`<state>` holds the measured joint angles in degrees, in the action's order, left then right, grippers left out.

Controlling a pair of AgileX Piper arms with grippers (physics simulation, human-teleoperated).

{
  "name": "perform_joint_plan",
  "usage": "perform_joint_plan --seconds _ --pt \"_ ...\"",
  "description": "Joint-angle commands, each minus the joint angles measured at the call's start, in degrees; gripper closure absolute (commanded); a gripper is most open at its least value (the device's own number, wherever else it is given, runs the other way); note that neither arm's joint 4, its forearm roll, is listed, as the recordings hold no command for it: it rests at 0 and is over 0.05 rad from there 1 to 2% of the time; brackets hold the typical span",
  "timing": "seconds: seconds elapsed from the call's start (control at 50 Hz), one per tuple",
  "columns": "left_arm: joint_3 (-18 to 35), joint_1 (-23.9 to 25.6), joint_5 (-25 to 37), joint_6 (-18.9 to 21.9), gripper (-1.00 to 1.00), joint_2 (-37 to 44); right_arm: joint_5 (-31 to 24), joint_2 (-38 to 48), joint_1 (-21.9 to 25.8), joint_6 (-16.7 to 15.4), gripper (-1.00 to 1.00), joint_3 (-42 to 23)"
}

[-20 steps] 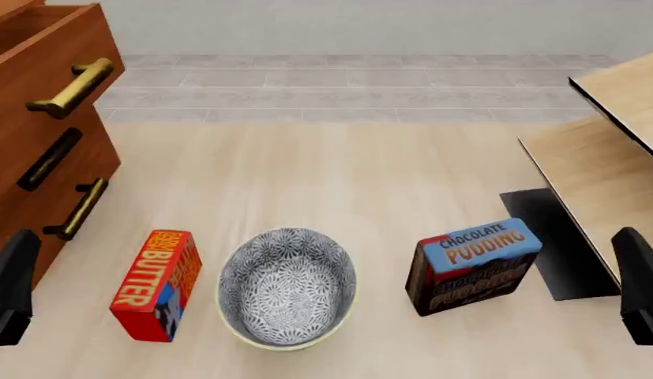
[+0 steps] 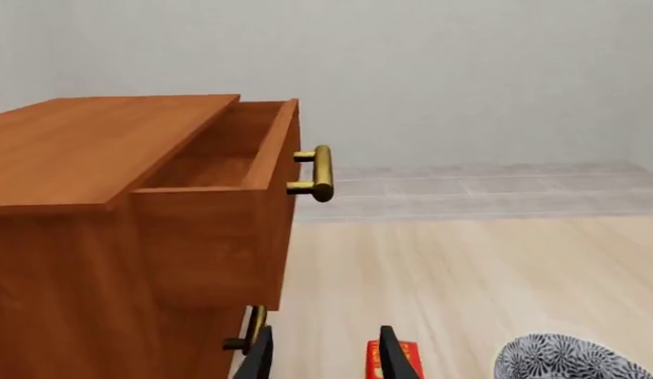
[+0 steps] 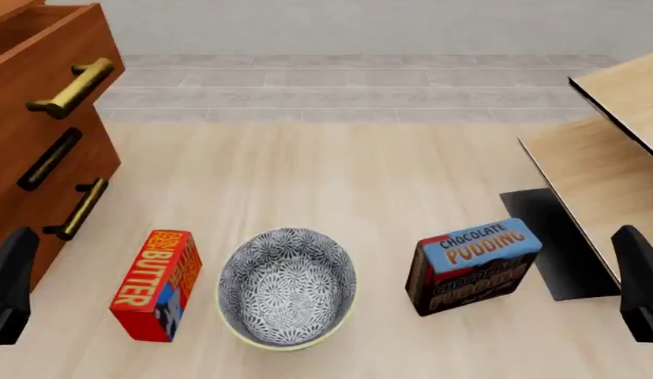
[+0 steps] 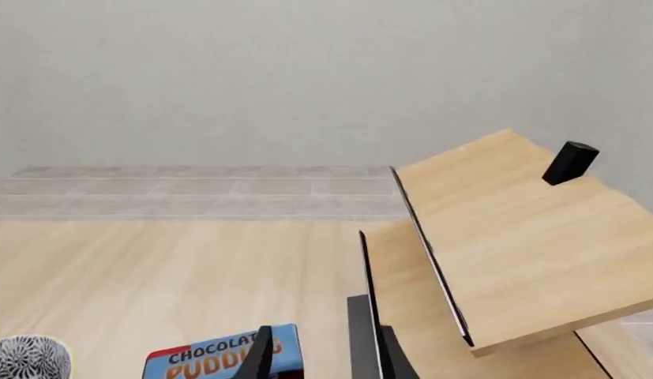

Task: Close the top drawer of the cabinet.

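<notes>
Top drawer (image 2: 234, 170) of the large reddish-brown wooden cabinet (image 2: 84, 237), at ten o'clock, stands pulled out and looks empty, so we judge its brass bar handle (image 3: 71, 88) needs pushing. Our left gripper (image 2: 324, 359) and right gripper (image 4: 324, 357) hold fingers apart, grasping nothing. At six o'clock, the grey patterned bowl (image 3: 287, 287) is empty.

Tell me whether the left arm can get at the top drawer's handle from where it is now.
Probably yes. The left end effector sits low beside the cabinet, and nothing stands between it and the top drawer, still pulled out above.
</notes>
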<state>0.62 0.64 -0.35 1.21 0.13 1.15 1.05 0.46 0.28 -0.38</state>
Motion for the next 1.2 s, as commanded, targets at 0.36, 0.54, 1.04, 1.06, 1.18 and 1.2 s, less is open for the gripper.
perform_joint_plan --seconds 0.36,0.54,1.04,1.06,1.18,1.2 --pt "0.1 9.5 -6.8 19.3 -1.00 -0.1 -1.1 -1.0 1.5 0.4 -1.00 0.2" --pt "-0.3 10.2 -7.2 24.1 -1.00 -0.1 -1.7 -1.0 2.3 0.4 -1.00 0.3" --pt "-0.3 13.9 -9.5 31.8 -1.00 1.2 -2.7 -1.0 3.3 0.8 -1.00 0.4" --pt "-0.3 13.9 -10.1 32.0 -1.00 1.6 -2.7 -1.0 3.3 0.8 -1.00 0.4" --pt "-0.3 14.6 -12.4 33.5 -1.00 3.1 -2.9 -1.0 3.4 0.6 -1.00 0.3" --pt "-0.3 14.6 -12.5 33.5 -1.00 3.1 -2.9 -1.0 3.4 0.6 -1.00 0.3"
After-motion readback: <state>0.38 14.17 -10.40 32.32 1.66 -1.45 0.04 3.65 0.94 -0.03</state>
